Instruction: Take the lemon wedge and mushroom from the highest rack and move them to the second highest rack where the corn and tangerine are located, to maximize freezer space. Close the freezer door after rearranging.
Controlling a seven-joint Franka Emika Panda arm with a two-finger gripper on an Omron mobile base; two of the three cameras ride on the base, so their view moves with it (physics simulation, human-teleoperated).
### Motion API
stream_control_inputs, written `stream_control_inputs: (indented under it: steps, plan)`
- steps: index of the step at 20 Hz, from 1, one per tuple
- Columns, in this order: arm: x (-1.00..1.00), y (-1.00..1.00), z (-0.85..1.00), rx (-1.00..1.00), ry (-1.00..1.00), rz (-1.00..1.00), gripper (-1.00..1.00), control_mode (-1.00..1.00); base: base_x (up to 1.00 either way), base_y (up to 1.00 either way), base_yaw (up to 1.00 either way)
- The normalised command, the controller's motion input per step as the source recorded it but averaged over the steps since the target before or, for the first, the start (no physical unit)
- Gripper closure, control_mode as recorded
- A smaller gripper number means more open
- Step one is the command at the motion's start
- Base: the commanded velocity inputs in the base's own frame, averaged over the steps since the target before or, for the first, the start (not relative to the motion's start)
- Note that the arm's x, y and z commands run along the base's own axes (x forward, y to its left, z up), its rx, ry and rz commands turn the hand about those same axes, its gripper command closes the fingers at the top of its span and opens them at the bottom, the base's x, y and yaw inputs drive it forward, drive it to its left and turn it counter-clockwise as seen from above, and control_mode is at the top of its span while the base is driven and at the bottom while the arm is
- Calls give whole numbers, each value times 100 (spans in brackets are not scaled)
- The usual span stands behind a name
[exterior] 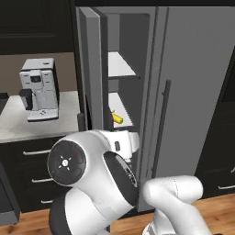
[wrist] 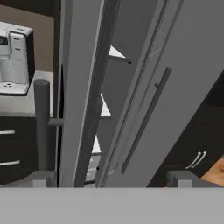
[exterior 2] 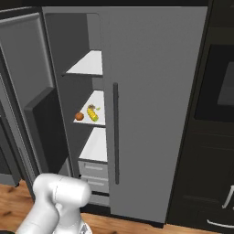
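One view alone shows the tangerine (exterior 2: 79, 116) beside the corn (exterior 2: 93, 113); claw (wrist: 109, 179) apart.

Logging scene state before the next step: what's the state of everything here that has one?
freezer door: open
fridge door: closed
highest rack: bare where visible
second highest rack: holds corn and tangerine
gripper: fingertips apart, holding nothing
coffee machine: upright on counter
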Motion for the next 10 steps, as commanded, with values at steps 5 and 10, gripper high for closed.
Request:
stream_control_inputs:
  steps: [5,10]
  plan:
    - [90,96,-26,-18,-22,-8,-100,-100,0,0,0]
    - [100,79,-53,-12,-9,-10,-100,-100,0,0,0]
